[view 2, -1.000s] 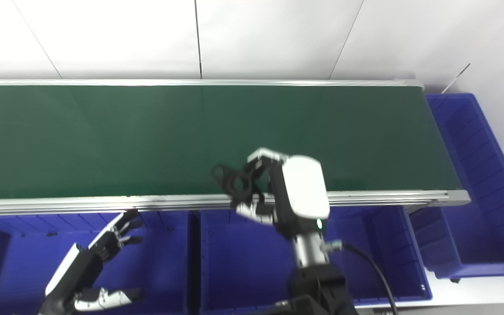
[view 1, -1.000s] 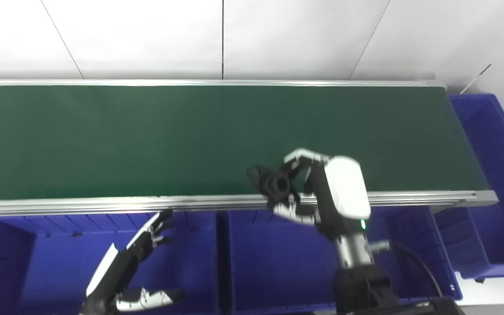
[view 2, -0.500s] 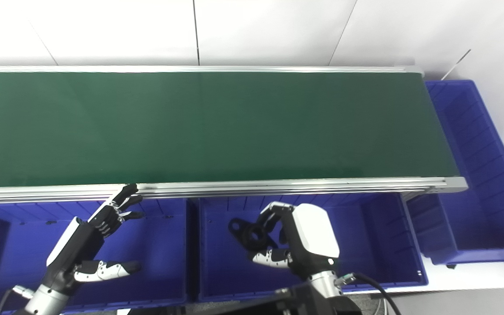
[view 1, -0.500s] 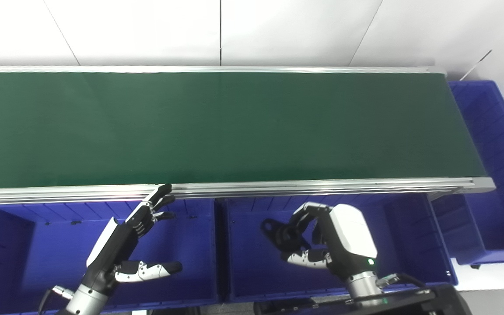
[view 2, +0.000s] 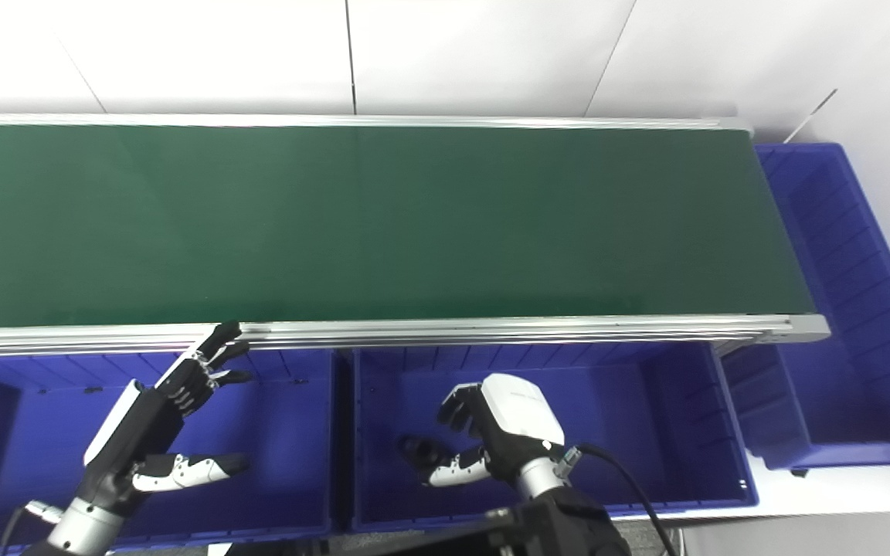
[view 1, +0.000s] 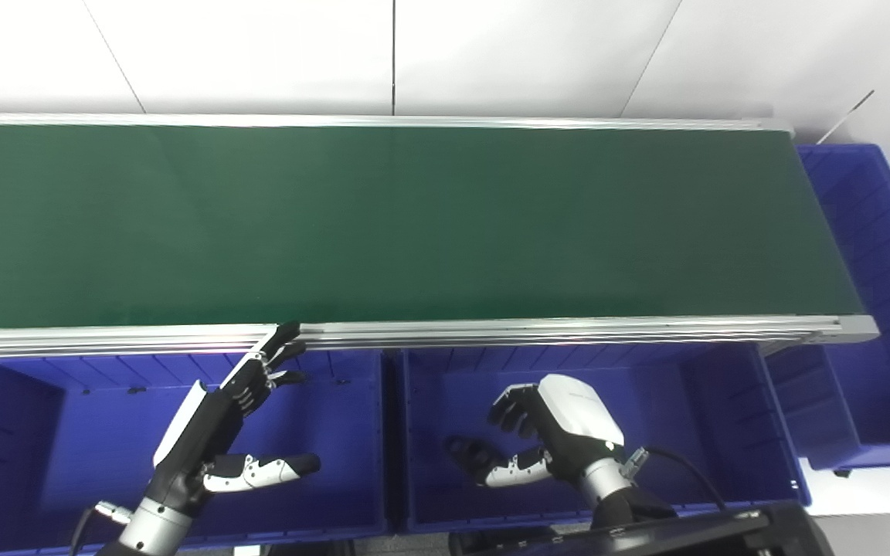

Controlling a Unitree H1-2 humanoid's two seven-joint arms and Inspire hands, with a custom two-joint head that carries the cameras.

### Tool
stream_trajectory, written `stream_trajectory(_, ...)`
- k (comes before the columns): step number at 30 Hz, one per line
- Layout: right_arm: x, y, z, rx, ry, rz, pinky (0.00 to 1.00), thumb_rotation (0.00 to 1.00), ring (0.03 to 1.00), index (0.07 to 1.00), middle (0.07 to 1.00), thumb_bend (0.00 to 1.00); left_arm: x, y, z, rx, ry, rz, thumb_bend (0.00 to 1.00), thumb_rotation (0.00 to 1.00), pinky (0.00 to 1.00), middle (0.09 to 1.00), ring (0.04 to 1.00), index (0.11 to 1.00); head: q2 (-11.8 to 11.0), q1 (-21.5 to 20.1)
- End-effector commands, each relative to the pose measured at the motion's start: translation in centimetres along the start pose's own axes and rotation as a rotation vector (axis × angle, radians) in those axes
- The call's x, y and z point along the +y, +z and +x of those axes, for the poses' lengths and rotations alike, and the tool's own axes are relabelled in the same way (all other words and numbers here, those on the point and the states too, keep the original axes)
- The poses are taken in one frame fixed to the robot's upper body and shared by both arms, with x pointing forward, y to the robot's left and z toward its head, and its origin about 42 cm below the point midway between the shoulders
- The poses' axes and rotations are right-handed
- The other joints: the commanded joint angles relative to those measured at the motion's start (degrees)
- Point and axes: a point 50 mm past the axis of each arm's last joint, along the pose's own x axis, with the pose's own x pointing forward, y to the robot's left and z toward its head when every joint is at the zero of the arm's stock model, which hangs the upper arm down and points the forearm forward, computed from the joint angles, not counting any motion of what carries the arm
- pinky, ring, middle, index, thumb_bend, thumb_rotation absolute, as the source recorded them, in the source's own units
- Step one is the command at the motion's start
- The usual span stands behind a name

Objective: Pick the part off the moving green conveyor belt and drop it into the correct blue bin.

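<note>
Right hand: I see fingers spread over the middle bin.
Black part: looks rigid, light; grip its ring.
Left hand: spread, idle.

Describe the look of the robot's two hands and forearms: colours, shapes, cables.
The left hand has a white back plate, black fingers and a white thumb with a dark tip, on a silver wrist with a thin cable. The right hand has a rounded white shell, black fingers, a silver wrist and a black cable running to a black forearm.
</note>
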Motion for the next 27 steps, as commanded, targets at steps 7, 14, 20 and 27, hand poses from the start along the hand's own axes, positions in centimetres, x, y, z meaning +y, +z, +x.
stream_trajectory(7,-1.1,2.5,-4.7,-0.281,-0.249,0.239,0.96,0.59,0.964,0.968,0.985,0.78,0.1,0.8,-0.2,-0.048,-0.014,0.018,0.89,0.61,0.84,0.914,0.881,0.918,-1.02,1.64)
stream_trajectory(14,0.0,3.5,-6.3,-0.421,-0.228,0.472,0.8,0.65,0.91,0.986,0.967,0.85,0.1,0.9,-0.7,-0.042,-0.013,0.02,0.9,0.6,0.85,0.913,0.885,0.918,-1.27,1.64)
stream_trajectory(20,0.8,3.5,-6.3,-0.464,-0.202,0.545,0.82,0.6,0.916,0.991,0.965,0.87,0.2,0.8,-1.0,-0.036,-0.018,0.018,0.9,0.61,0.85,0.92,0.891,0.922,-1.69,2.62)
stream_trajectory(27,1.1,3.0,-5.6,-0.486,-0.171,0.565,0.86,0.57,0.942,1.0,0.982,0.88,0.1,0.7,-1.2,-0.032,-0.016,0.02,0.9,0.61,0.84,0.914,0.886,0.919,-1.95,3.43)
